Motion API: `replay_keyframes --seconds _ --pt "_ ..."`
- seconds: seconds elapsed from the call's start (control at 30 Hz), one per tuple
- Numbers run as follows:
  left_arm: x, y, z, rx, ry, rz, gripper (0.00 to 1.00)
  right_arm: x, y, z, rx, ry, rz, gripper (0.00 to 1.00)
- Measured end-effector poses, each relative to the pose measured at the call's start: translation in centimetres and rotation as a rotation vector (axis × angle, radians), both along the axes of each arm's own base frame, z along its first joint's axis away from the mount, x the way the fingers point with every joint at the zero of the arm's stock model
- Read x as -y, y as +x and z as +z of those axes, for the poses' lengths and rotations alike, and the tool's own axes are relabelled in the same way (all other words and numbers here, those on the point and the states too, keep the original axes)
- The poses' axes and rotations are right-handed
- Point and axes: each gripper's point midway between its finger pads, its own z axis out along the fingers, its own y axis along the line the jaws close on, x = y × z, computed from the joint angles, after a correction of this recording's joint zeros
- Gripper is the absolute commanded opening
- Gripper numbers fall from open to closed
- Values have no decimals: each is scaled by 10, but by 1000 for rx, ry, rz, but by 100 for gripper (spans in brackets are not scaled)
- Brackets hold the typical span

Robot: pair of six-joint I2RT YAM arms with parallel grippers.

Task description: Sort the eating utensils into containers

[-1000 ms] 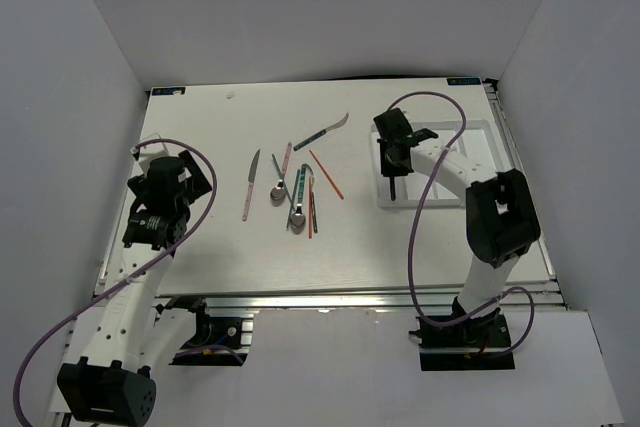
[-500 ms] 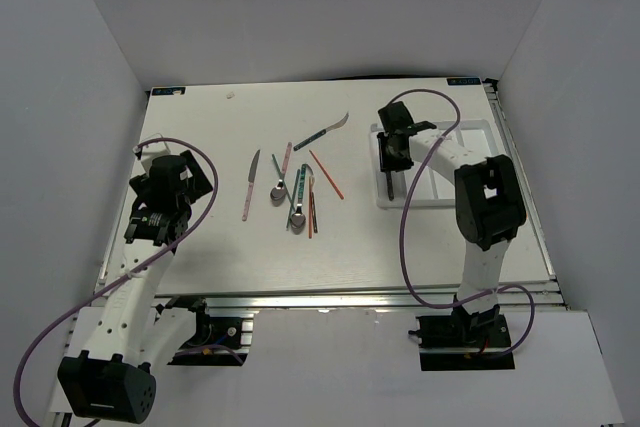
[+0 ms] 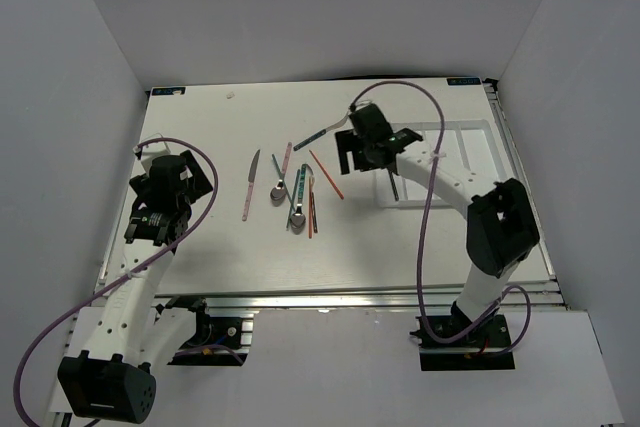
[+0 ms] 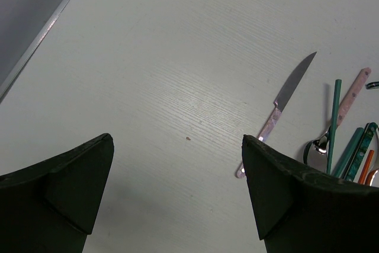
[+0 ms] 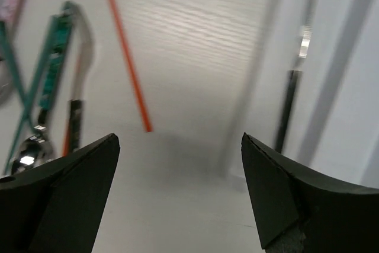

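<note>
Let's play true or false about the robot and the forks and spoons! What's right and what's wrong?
1. The left gripper and the right gripper are both open and hold nothing. True.
2. A dark-handled utensil lies in the tray. True.
3. The orange chopstick is in the tray. False: it lies on the table, left of the tray.
4. The left gripper is holding the pink-handled knife. False: the knife lies flat on the table, apart from the fingers.
</note>
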Motion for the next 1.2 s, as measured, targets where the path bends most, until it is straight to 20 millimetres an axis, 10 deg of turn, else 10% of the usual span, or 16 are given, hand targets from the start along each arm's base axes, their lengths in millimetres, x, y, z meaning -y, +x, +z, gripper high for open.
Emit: replay_keyframes --seconds 0.23,0.5,1.0,1.2 --pt "1 0 0 0 -2 -3 98 -100 -54 -12 1 68 172 62" --pt "2 0 0 0 -8 -11 98 -148 -61 -59 -70 71 165 39" --pt "10 3 0 8 -31 -49 98 -175 -48 -61 -49 113 111 40" --pt "32 29 -40 -170 -89 -134 98 -169 -52 -57 -53 100 127 50"
